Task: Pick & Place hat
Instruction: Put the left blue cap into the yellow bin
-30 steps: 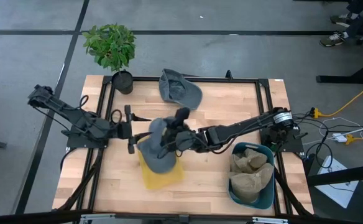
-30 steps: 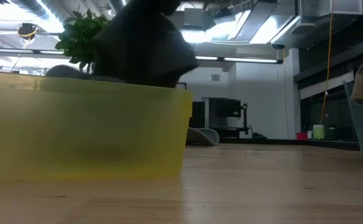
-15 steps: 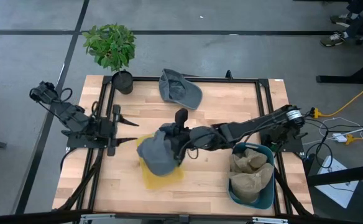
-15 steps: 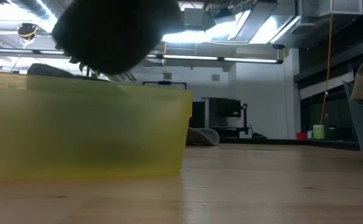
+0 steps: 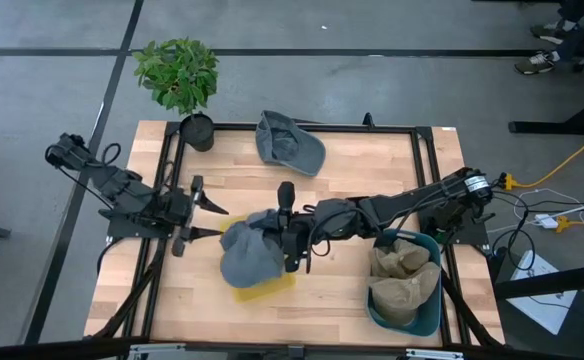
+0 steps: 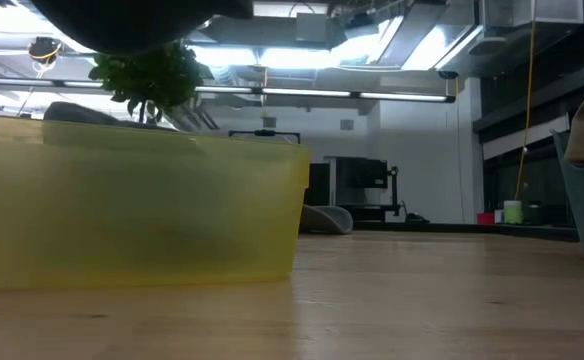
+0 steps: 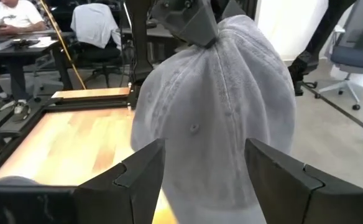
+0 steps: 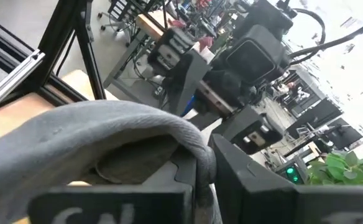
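Note:
A grey hat (image 5: pixel 249 258) hangs from my right gripper (image 5: pixel 290 232), which is shut on it above the yellow bin (image 5: pixel 264 288). In the low view only the hat's dark underside (image 6: pixel 122 22) shows, above the bin's rim (image 6: pixel 137 140). My left gripper (image 5: pixel 200 216) is open and empty, just left of the hat. In the left wrist view its fingers (image 7: pixel 128 177) stand on either side of the hat (image 7: pixel 225 118) without touching it. A second grey hat (image 5: pixel 289 141) lies on the table at the far edge. My right gripper pinches a gathered bit of the hat's cloth at its upper end (image 7: pixel 201 42) between its two fingers. The fingers come about level from the table's right side. The hat hangs slack below them, lifted clear above the yellow bin.
A blue bin (image 5: pixel 430 300) with tan hats (image 5: pixel 402 262) stands at the near right. A potted plant (image 5: pixel 180 76) stands at the far left corner. The black frame rail (image 5: pixel 162 190) runs along the table's left side. Bare wood lies between the two bins.
My right gripper has gone up with the grey hat, which has risen from the yellow bin's rim until only its underside shows in the low view. My left gripper has drawn back a little toward the table's left edge.

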